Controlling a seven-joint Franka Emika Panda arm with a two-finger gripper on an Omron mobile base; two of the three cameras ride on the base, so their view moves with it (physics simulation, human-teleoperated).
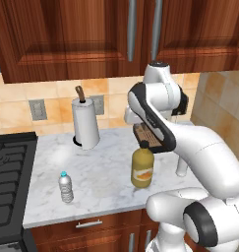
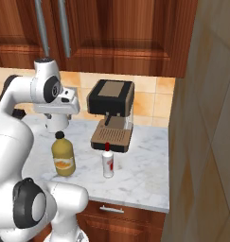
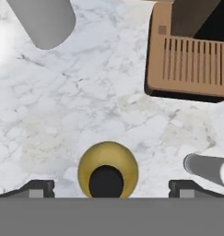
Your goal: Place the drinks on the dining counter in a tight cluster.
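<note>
The amber juice jug point(image 1: 142, 170) point(image 2: 63, 158) stands upright on a marble worktop point(image 1: 106, 162). My gripper point(image 3: 109, 189) hovers straight above its black cap, open, with the fingertips point(image 3: 42, 188) wide apart on either side and nothing held. Seen from above, the jug's golden shoulder point(image 3: 109, 154) sits between them. The small clear water bottle point(image 1: 66, 187) with a blue cap stands near the worktop's front left. To the jug's right is the slim white red-capped bottle point(image 2: 108, 163) point(image 3: 208, 168). The dining counter is out of view.
A paper-towel roll point(image 1: 85, 123) point(image 3: 44, 20) stands at the back left, a coffee machine point(image 2: 111, 113) point(image 3: 187, 60) at the back right. A black stove point(image 1: 8, 182) borders the worktop on the left. A tall panel point(image 2: 201, 142) closes off the right, with wood cabinets above.
</note>
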